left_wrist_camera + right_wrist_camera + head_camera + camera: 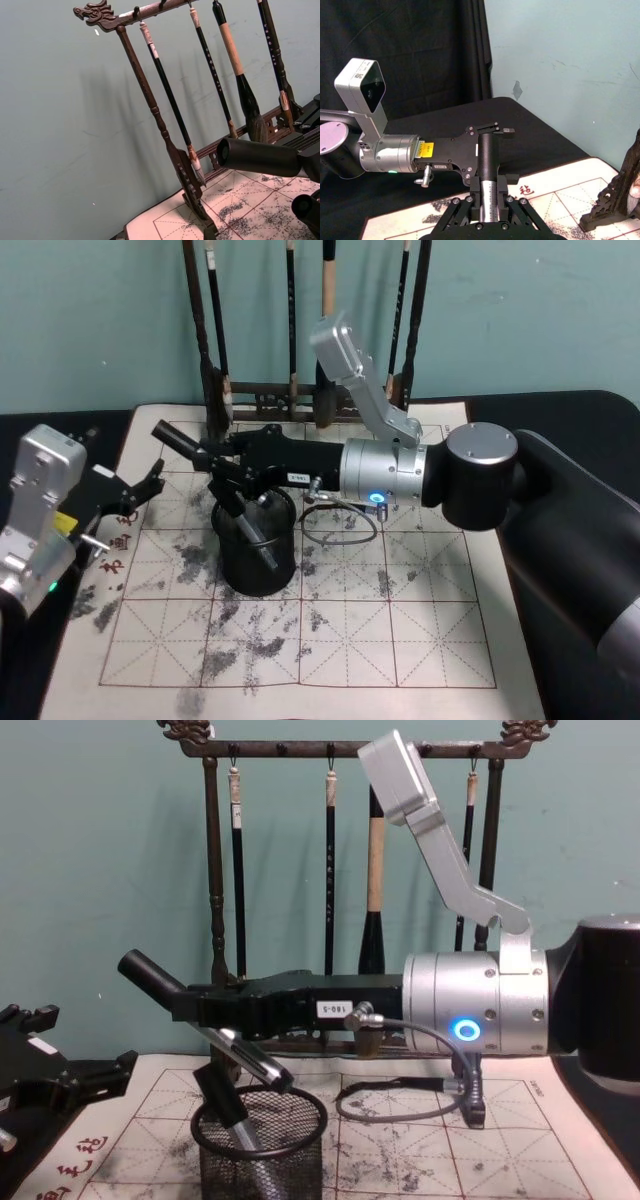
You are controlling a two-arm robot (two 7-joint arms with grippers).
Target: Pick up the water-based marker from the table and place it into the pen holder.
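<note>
The water-based marker (150, 975) is off the tabletop (400, 640), clamped in the closed right gripper (210, 1008). It is tilted, with its black end sticking up and out toward the robot's left. Its silvery barrel slants down to the right, and the lower tip is just above the rim of the pen holder (250, 575). In the right wrist view the marker stands between the gripper's finger linkages, black above and silver with fine markings below. The pen holder is a black mesh cup. It stands upright on the stained grid mat directly under the right gripper, toward the mat's left half. A dark, stick-like item leans inside it; I cannot tell what it is. The right arm reaches across from the right, roughly level over the tabletop, and a thin grey cable (340, 525) loops under its wrist beside the cup. The left gripper (506, 153) is near the mat's left edge, well apart from the holder, with its fingers spread and nothing between them. Behind the mat, against the teal wall, a dark wooden brush rack (212, 870) holds several hanging brushes (330, 870).
</note>
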